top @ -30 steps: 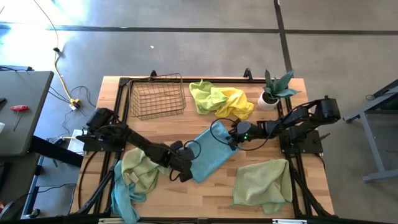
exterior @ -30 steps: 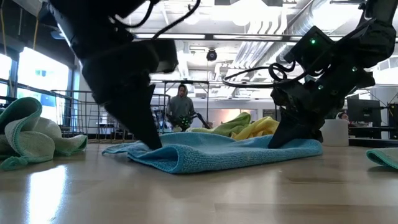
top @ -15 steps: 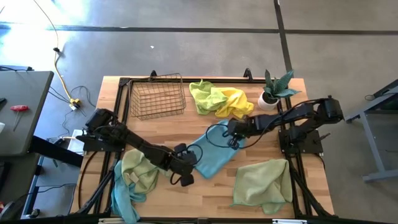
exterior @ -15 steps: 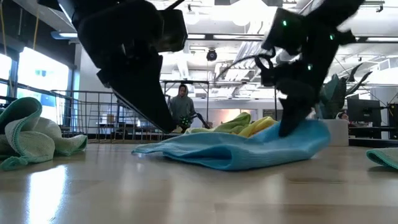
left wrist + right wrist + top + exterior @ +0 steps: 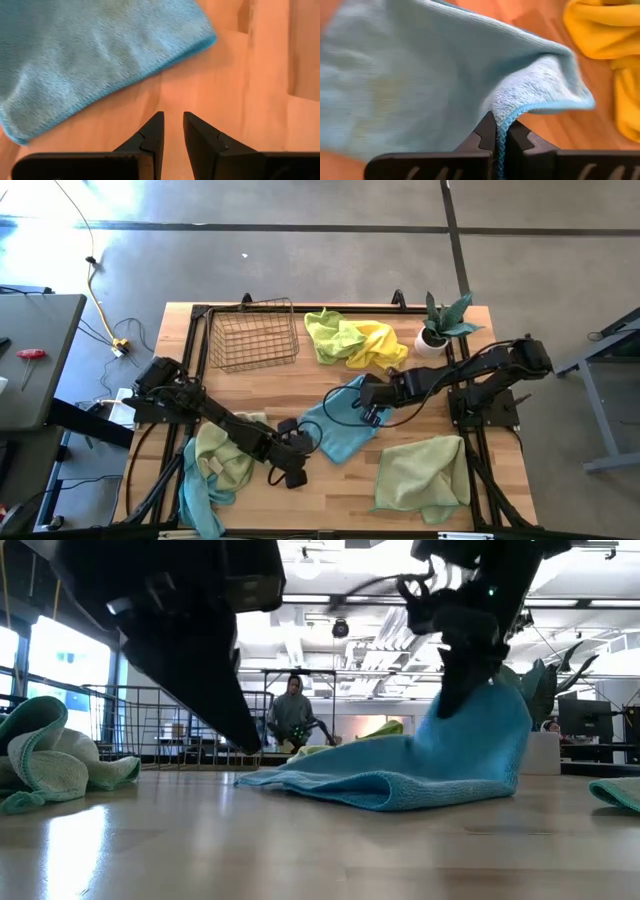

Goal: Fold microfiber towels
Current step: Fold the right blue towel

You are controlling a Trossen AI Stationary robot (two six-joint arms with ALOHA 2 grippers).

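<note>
The right claw point(image 5: 496, 131) is clamped tight on the hemmed edge of a light blue towel point(image 5: 340, 430) at mid-table, lifting that far-right corner clear of the wood so the cloth rises in a peak in the low view. The rest of the towel lies on the table point(image 5: 300, 500), a soft rolled fold along its near edge.

The left claw point(image 5: 172, 131) sits low over bare wood just beside the towel's near-left edge, its tips parted by a narrow gap and holding nothing; in the wrist view the cloth's border lies just ahead of it.

Farther out, a pale green towel point(image 5: 422, 472) lies spread flat at the near right. A bunched green-and-teal heap point(image 5: 215, 465) sits at the near left, partly over the table's edge, and a lime towel point(image 5: 330, 335) and a yellow towel point(image 5: 380, 345) lie crumpled together at the far side, between a wire basket point(image 5: 253, 335) and a small potted plant point(image 5: 440, 325).

The step in hand appears to be the first fold of the blue towel, with the raised corner ready to be carried across. The next move likely calls for the left claw to pin or take the near edge while the right claw carries its corner over and sets it down square; how well the edges line up is hard to judge from above.
</note>
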